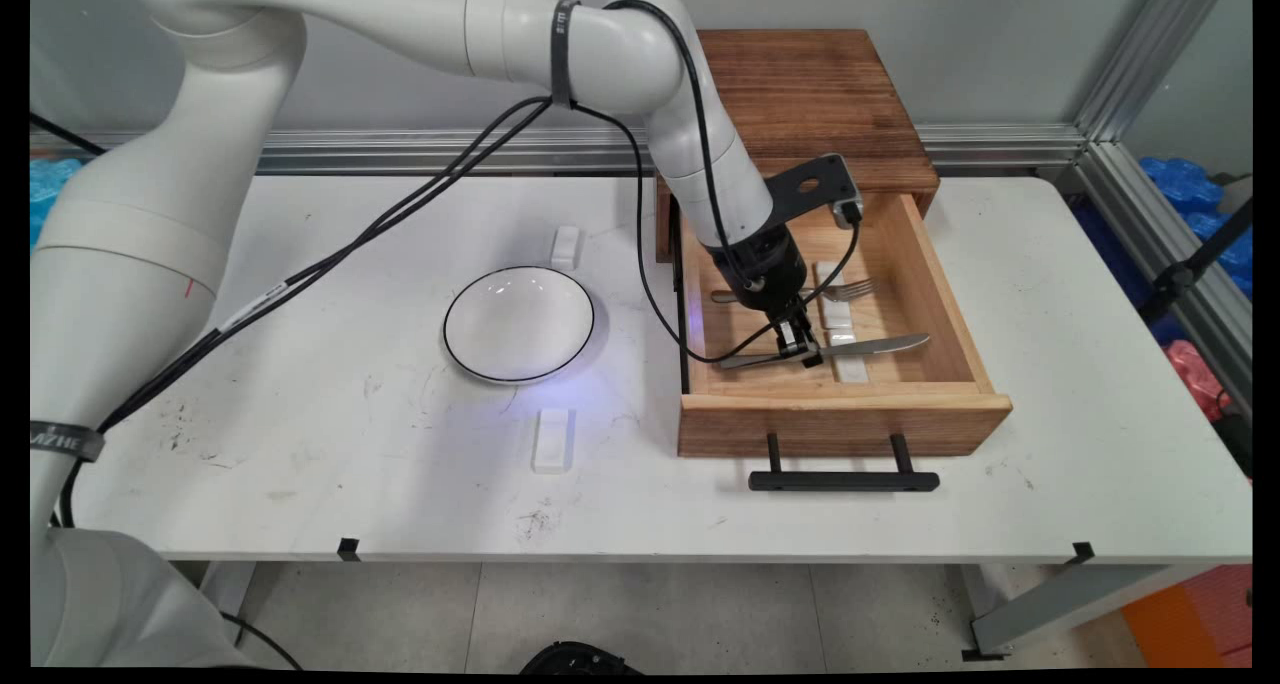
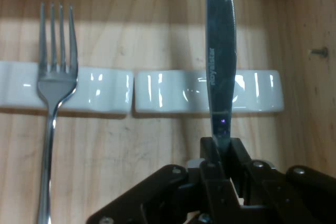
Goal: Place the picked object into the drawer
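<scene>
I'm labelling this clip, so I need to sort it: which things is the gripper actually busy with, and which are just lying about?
In hand:
black two-finger gripper, fingers shut on the silver table knife
open wooden drawer
white ceramic cutlery rest under the knife

Lying about:
silver fork on a second white rest
white black-rimmed bowl
two small white blocks on the table

- Table knife (image 2: 220,61), steel, lying flat in the open wooden drawer (image 1: 950,294), its blade across a white ceramic rest (image 2: 173,92), handle clamped by the end effector (image 2: 224,153).
- Fork (image 2: 52,77), steel, parallel beside the knife, tines over a second white rest (image 2: 100,90).
</scene>
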{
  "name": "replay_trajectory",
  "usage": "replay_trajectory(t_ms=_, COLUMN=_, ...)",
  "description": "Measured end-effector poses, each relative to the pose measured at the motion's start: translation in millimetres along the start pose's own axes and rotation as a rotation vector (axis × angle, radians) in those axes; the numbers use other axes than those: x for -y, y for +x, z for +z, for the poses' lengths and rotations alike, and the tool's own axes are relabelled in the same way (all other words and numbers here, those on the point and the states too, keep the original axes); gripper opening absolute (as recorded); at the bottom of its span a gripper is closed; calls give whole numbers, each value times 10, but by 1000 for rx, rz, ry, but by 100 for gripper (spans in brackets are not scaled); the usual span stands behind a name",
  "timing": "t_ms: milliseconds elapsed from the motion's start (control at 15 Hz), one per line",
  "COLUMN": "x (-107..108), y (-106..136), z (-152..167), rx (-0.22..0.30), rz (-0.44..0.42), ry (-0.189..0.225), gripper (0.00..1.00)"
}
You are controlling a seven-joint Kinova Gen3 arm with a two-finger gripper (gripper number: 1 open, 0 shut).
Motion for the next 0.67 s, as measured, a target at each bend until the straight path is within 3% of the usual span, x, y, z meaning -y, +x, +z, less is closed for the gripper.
replay_trajectory(t_ms=667, x=32, y=3, z=90, rx=-13, rz=3, ry=-1, gripper=0)
